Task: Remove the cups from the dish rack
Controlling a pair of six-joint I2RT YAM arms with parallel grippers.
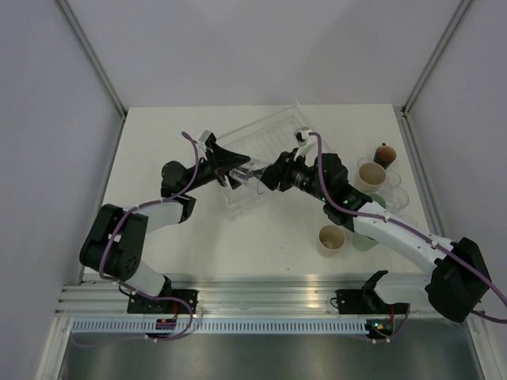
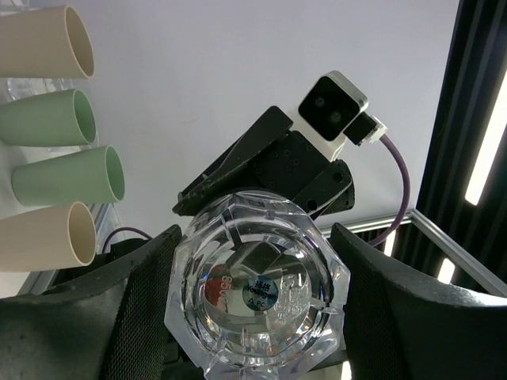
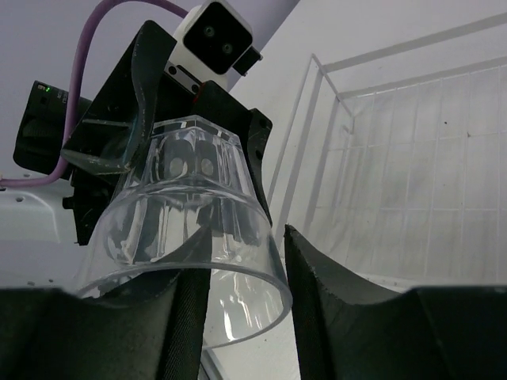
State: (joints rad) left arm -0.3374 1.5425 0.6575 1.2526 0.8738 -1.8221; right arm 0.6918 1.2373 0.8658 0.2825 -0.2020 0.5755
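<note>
Clear tapered tumbler (image 1: 247, 172) aloft over the white wire-grid dish rack (image 1: 265, 134), middle of the bench (image 1: 158, 237).
Left end effector (image 2: 255, 301) clenches its base; right end effector (image 3: 247, 317) stands parted astride its rim.

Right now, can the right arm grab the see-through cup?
Probably yes. The right gripper is open, with its fingers right at the rim of the clear cup and nothing in between, though the left gripper grips the cup's base.

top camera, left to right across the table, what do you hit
left arm's fingers → clear cup → right arm's fingers → near beige cup → far beige cup
</note>
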